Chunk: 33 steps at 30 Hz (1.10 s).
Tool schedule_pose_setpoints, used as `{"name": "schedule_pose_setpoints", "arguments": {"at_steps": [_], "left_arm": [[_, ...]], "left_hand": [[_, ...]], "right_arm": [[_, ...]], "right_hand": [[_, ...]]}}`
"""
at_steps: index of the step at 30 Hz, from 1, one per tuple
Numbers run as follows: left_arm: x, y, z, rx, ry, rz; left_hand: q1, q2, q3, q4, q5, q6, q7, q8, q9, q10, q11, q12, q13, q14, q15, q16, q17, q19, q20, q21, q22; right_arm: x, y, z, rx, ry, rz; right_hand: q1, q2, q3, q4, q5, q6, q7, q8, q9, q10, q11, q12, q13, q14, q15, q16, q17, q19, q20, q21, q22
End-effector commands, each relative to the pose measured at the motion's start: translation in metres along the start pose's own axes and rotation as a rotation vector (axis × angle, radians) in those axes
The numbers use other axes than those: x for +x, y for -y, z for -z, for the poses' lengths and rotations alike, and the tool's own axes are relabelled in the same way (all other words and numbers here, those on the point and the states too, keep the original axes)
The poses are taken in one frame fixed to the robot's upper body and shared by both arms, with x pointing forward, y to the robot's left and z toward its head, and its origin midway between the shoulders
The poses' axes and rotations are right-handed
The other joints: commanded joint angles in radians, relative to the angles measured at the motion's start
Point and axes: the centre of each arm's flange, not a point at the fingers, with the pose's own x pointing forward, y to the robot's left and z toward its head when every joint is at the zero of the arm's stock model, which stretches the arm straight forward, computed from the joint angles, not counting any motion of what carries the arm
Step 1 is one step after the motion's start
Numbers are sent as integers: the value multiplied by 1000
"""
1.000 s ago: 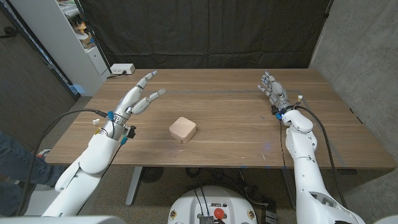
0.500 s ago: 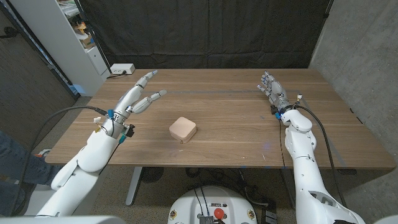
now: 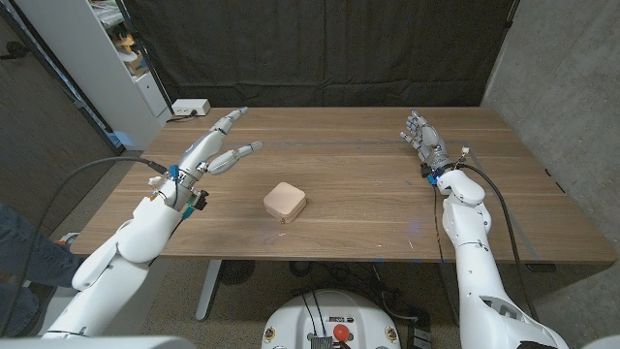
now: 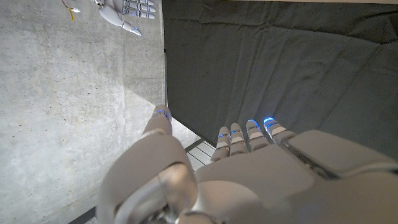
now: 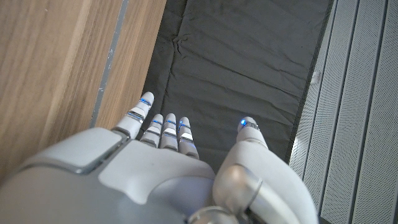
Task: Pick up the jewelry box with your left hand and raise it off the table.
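The jewelry box [image 3: 285,201] is a small pale beige square with rounded corners, lying on the wooden table [image 3: 358,174] near its middle. My left hand [image 3: 215,148] hovers to the left of the box and a little farther back, fingers stretched out and apart, holding nothing. A clear gap separates it from the box. In the left wrist view the same hand [image 4: 249,168] shows from its palm side with its fingers extended. My right hand [image 3: 422,135] stands at the far right of the table, fingers straight and empty; the right wrist view shows its palm side.
A white power strip [image 3: 190,108] lies at the table's back left corner. A white shelf unit [image 3: 116,58] stands beyond the left edge. A black curtain [image 3: 320,48] hangs behind the table, and a concrete wall [image 3: 562,87] runs along the right.
My left arm has shifted slightly, with the hand staying nearly in place. The box and my right hand have not moved.
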Motion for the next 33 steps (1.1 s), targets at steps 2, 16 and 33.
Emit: {"name": "schedule_pose_setpoints", "arguments": {"at_steps": [2,16,33], "left_arm": [[-1,-4,-6,81,-6,43],[4,-8,-16,184,-2,114],[9,-11,-24,299,3,152]], "left_hand": [[27,-11,7,-3,9,-25,-6,-5,3,-15,-2,-4,3,-13,6,-7,4,-8,11,0,2],[67,-53,2,0,20,-63,1,-6,5,-51,8,-10,7,-37,16,-10,5,-16,23,-3,3],[99,-83,-2,5,30,-86,1,-3,7,-65,15,-6,12,-46,15,-7,6,-10,49,2,5]], "right_arm": [[1,-3,-1,2,3,-2],[3,-3,-4,-4,13,-7],[6,-5,-9,-5,18,-1]], "right_hand": [[10,1,-2,2,6,1,-5,7,2,-2,0,6,3,1,11,3,-1,0,8,6,4],[12,-1,-2,0,6,2,-5,7,2,-2,1,7,3,0,12,2,-1,-1,9,6,4],[13,-1,-2,-1,7,2,-6,7,2,-2,0,7,3,1,12,2,-2,-2,11,6,4]]}}
